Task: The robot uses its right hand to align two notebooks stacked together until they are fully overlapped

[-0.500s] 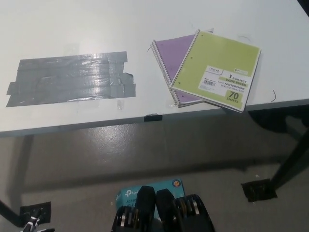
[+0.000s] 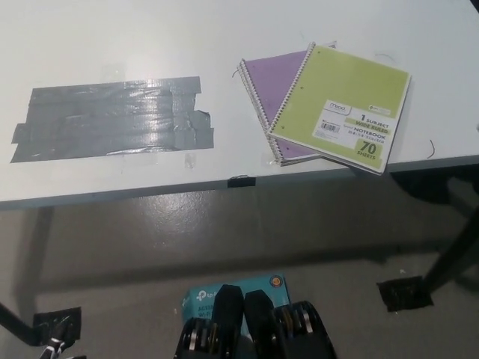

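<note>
Nothing on the bench [image 2: 112, 45] has really moved; the whole view has slid a touch right and up, which reads as the camera shifting, and the notebooks keep the same offset to each other. Green notebook [image 2: 340, 108] lies on top of the purple notebook [image 2: 275, 81], twisted clockwise against it, so purple shows along the left side and at the bottom left corner. Both sit near the bench's front edge at the right, the green one's lower corner right at that edge. Of the robot hands, only the left one's fingertips are in shot, so whether they are open or clenched cannot be told.

My read: these are light, thin spiral books with smooth card covers, so the top one should slide and turn easily under a flat palm. Pressing on the green cover's middle and rotating looks safest; pushing its outer edge risks tipping it off the bench. Grey tape patch [image 2: 112, 120] sits well apart, left.
</note>
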